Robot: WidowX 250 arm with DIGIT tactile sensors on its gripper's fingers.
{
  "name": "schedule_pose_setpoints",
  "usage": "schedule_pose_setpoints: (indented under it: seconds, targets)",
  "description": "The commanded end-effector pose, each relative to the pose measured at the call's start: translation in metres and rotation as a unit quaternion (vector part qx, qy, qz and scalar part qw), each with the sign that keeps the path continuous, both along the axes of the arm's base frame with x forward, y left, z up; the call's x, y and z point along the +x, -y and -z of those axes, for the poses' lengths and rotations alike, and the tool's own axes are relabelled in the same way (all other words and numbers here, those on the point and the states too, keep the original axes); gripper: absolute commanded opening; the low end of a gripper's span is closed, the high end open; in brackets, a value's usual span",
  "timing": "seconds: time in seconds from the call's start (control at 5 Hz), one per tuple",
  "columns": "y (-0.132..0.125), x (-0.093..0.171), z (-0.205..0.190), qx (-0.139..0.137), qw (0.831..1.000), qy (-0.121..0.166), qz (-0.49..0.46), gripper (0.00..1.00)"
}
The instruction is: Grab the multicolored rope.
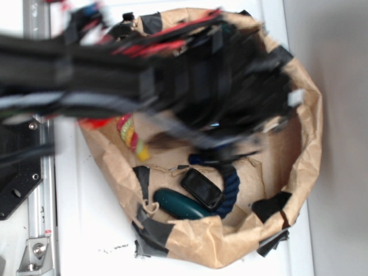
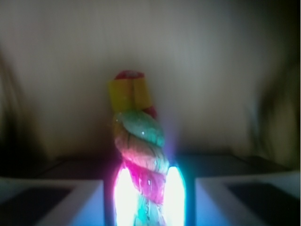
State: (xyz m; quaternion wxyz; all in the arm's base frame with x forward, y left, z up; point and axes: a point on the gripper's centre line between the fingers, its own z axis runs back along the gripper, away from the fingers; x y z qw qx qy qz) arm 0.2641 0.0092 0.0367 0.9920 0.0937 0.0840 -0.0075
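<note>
Gripper [image 2: 149, 197] clamped on thick twisted pink, yellow and green rope [image 2: 139, 141].
Strands spiral tightly; squared yellow tip stands above the fingers [image 2: 123, 197].

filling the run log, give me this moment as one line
gripper: shut on twisted pink, yellow and green rope | rope end: pokes past fingertips | exterior: arm blurred above brown paper bag | dark navy rope: in bag

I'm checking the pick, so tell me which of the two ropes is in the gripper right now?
The multicolored rope: its pink, yellow and green twist sits between the gripper fingers. The navy rope lies untouched in the paper bag.
</note>
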Motion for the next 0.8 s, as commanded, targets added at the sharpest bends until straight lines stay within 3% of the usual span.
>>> schedule_pose_setpoints:
  seconds: [0.0,0.2,0.4,0.6]
  targets:
    - [0.004,-0.036,-0.113,-0.065,0.985,0.133,-0.088,0.00]
    - [0.003,-0.038,-0.163,-0.087,0.977,0.130,-0.143,0.00]
    - [-0.005,-0.032,-0.168,-0.099,0.970,0.141,-0.169,0.00]
    - [-0.007,-0.017,-0.165,-0.078,0.974,0.131,-0.165,0.00]
